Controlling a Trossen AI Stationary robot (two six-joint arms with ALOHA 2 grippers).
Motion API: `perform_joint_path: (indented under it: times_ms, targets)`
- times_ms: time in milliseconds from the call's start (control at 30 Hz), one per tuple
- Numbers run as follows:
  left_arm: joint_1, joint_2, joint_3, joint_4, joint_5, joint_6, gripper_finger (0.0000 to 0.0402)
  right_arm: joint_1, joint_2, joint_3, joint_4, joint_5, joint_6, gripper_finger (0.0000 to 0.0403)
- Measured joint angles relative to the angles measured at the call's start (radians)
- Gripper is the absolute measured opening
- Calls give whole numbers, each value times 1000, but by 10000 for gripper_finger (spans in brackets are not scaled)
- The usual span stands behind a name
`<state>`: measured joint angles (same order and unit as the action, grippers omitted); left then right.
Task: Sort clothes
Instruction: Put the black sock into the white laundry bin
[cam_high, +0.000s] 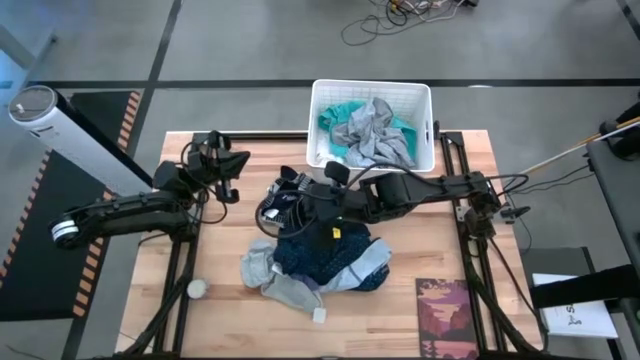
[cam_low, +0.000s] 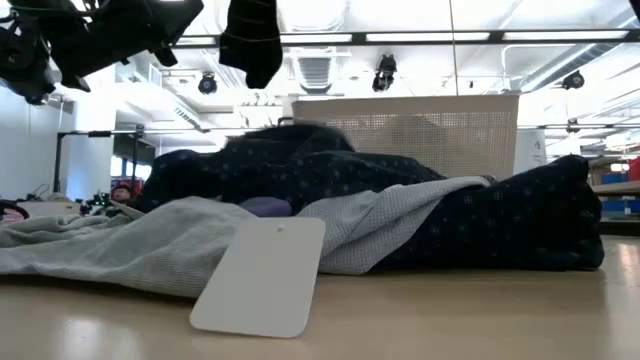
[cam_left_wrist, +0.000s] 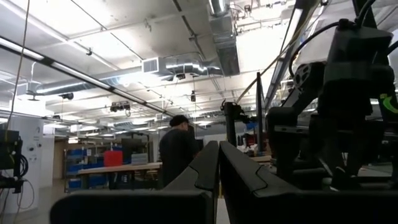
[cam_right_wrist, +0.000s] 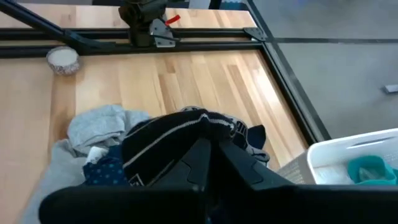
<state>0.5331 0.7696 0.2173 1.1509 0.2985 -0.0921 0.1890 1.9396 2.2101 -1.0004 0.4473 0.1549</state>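
My right gripper (cam_high: 292, 196) is above the table's middle, shut on a small black garment with white stripes (cam_right_wrist: 180, 134), which also shows hanging at the top of the low view (cam_low: 250, 40). Below it a pile lies on the table: a dark blue dotted garment (cam_high: 325, 255) and a grey one (cam_high: 275, 282), with a white tag (cam_low: 262, 275) at the near end. A teal garment (cam_high: 340, 115) and a grey one (cam_high: 385, 135) lie in the white basket (cam_high: 424, 95). My left gripper (cam_left_wrist: 217, 163) is shut and empty, tilted upward above the table's far left (cam_high: 228, 165). My right gripper pinches the black striped garment at its bunched upper part (cam_right_wrist: 202, 132) between its two fingers; how many layers, I cannot tell. The garment (cam_low: 250, 55) hangs below the fingers, clear of the pile and the table.
The white basket stands at the far edge, middle right. A dark red patterned mat (cam_high: 445, 315) lies at the near right. A small white round thing (cam_high: 197, 289) sits near the left frame. A person (cam_left_wrist: 177, 152) stands in the room beyond.
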Motion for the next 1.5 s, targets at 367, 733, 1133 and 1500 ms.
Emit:
perform_joint_path:
  times_ms: [367, 733, 1133, 1500]
  targets:
    - [0, 1, 0, -58, 0, -30, 0, -75, -9, 9, -179, 324, 0, 1]
    - [0, 2, 0, -157, 0, -23, 0, -363, -91, 9, -288, 292, -103, 0]
    - [0, 2, 0, -187, 0, -14, 0, -751, -59, -135, -247, -160, -167, 0]
    - [0, 2, 0, -206, 0, -22, 0, -874, -56, -645, 156, -463, -193, 0]
